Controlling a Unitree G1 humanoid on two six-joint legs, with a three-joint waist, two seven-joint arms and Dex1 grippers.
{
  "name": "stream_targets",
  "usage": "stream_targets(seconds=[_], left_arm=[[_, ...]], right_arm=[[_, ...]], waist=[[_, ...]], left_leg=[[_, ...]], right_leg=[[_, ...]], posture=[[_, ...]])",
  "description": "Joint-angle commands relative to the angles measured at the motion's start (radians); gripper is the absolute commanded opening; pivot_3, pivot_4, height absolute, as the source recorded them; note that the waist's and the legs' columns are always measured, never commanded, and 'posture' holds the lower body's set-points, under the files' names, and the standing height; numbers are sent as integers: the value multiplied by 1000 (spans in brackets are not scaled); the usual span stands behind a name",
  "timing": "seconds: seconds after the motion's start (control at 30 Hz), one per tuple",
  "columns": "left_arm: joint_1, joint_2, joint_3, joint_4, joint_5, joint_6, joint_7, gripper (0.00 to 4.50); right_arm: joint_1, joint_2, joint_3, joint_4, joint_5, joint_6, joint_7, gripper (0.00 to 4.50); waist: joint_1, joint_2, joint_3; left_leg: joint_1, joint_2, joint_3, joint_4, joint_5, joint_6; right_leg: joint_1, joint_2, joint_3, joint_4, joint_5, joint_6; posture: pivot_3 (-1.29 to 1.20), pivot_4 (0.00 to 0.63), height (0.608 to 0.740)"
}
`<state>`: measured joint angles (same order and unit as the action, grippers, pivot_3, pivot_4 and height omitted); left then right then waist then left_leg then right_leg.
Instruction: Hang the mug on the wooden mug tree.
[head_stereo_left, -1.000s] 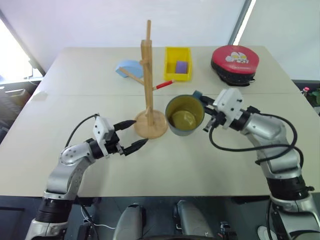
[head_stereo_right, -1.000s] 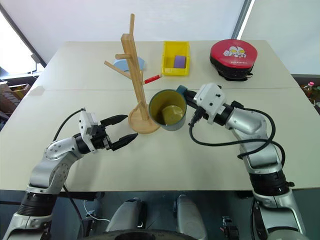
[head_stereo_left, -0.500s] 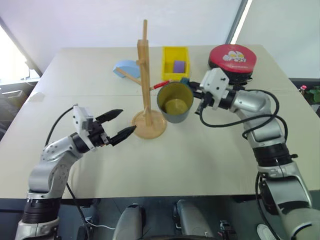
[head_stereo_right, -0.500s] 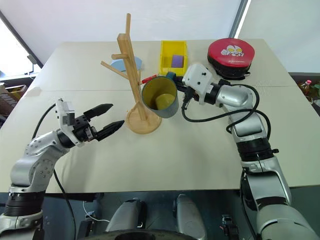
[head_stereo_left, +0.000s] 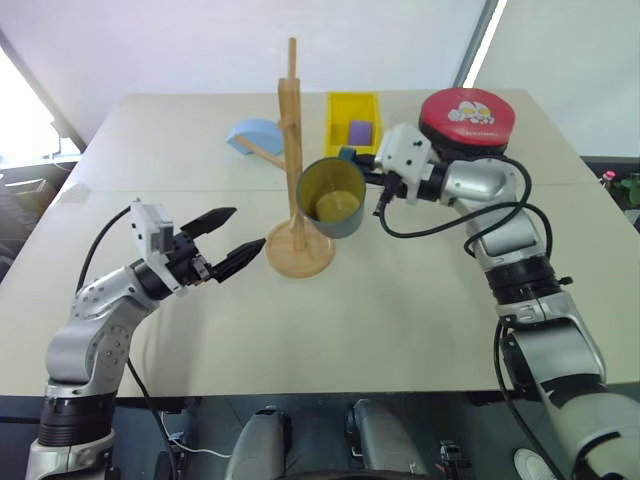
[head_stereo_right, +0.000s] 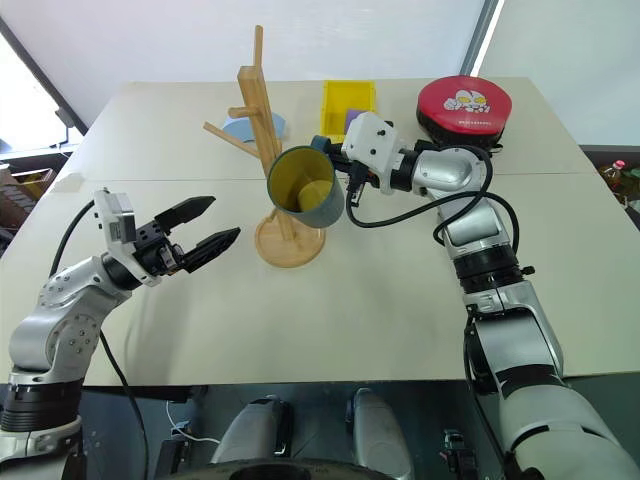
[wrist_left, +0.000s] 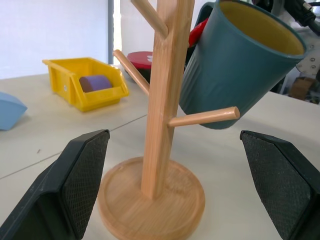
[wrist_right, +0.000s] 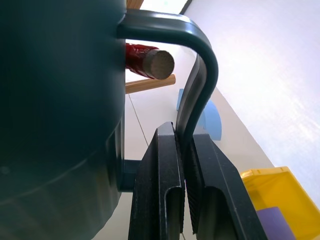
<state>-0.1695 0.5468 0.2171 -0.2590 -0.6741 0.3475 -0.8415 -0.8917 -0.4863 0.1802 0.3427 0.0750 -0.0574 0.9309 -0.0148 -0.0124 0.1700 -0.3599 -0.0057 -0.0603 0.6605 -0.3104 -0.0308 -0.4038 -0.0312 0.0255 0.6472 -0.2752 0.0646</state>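
Hanging tilted just beside the wooden mug tree (head_stereo_left: 293, 160), the mug (head_stereo_left: 331, 196): stiff glazed ceramic, likely weighty, slick, breakable. Right gripper (wrist_right: 186, 165) clamped tight on its 1 loop handle, the sensible hold. Left gripper (head_stereo_left: 232, 242) near the tree's base, jaws wide, empty.

Right arm is stretched out forward with the elbow bent, forearm swinging in toward the middle, wrist roughly level. The right gripper (wrist_right: 184, 165) is clamped tight, both black fingers (wrist_right: 155, 195) pinching the thin handle of the mug (head_stereo_left: 331, 197), which hangs tilted just off the fingertips. Left arm sits lower and closer in, elbow tucked. The left gripper (head_stereo_left: 228, 240) points forward and inward with its two fingers (wrist_left: 75, 185) spread wide, nothing between them.
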Motion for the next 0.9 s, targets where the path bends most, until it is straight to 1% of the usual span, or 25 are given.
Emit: stream_targets(seconds=[0.03, 0.3, 0.33, 0.4, 0.43, 0.47, 0.5, 0.53, 0.67, 0.83, 0.9], left_arm=[[-19, 3, 31, -45, -35, 6, 14, 4500], [-23, 6, 32, -57, -45, 10, 25, 4500], [-23, 6, 32, -57, -46, 10, 26, 4500], [-23, 6, 32, -57, -46, 10, 26, 4500], [-23, 6, 31, -57, -47, 10, 27, 4500], [-23, 6, 31, -57, -48, 10, 27, 4500], [-23, 6, 31, -58, -49, 10, 28, 4500], [-23, 6, 31, -59, -50, 10, 28, 4500], [-23, 6, 30, -58, -50, 10, 32, 4500], [-17, 5, 39, -45, -47, 6, 43, 4500], [0, 0, 58, -17, -30, 0, 70, 4500]], right_arm=[[-48, 9, -8, 16, -6, -27, 12, 29], [-71, 19, -9, 54, -12, -39, 30, 29], [-71, 19, -10, 54, -11, -38, 32, 324], [-72, 19, -11, 54, -13, -40, 33, 1067], [-72, 19, -12, 53, -15, -44, 30, 1542], [-72, 18, -13, 52, -19, -50, 25, 2127], [-73, 15, -16, 47, -21, -53, 21, 2514], [-73, 11, -20, 40, -23, -56, 16, 3097], [-68, -12, -39, 4, -20, -52, 10, 3097], [-13, -76, -88, -71, 1, -14, 6, 3097], [57, -109, -150, -117, 35, 33, -16, 3097]], waist=[[0, 0, 0], [0, 0, 0], [0, 0, 0], [0, 0, 0], [0, 0, 0], [0, 0, 0], [0, 0, 0], [0, 0, 0], [0, 0, 0], [4, 0, 0], [4, 0, 0]], left_leg=[[0, 0, 0, 0, 0, 0], [0, 0, 0, 0, 0, 0], [0, 0, 0, 0, 0, 0], [0, 0, 0, 0, 0, 0], [0, 0, 0, 0, 0, 0], [0, 0, 0, 0, 0, 0], [0, 0, 0, 0, 0, 0], [0, 0, 0, 0, 0, 0], [-1, 0, 0, -1, 0, 0], [-3, 0, 0, -1, 0, 0], [-4, -1, 0, 0, 0, 0]], right_leg=[[0, 0, 0, 0, 0, 0], [0, 0, 0, 0, 0, 0], [0, 0, 0, 0, 0, 0], [0, 0, 0, 0, 0, 0], [0, 0, 0, 0, 0, 0], [0, 0, 0, 0, 0, 0], [-1, 0, 0, 0, 0, 0], [-1, 0, 0, 0, 0, 0], [-1, 0, 0, 0, 0, 0], [-3, -1, 0, -1, 0, 0], [-3, -1, 0, -1, 0, 0]], posture=[[0, 150, 740], [0, 150, 740], [0, 150, 740], [0, 150, 740], [0, 150, 740], [0, 150, 740], [0, 150, 740], [0, 150, 740], [0, 150, 740], [0, 150, 740], [0, 150, 740]])
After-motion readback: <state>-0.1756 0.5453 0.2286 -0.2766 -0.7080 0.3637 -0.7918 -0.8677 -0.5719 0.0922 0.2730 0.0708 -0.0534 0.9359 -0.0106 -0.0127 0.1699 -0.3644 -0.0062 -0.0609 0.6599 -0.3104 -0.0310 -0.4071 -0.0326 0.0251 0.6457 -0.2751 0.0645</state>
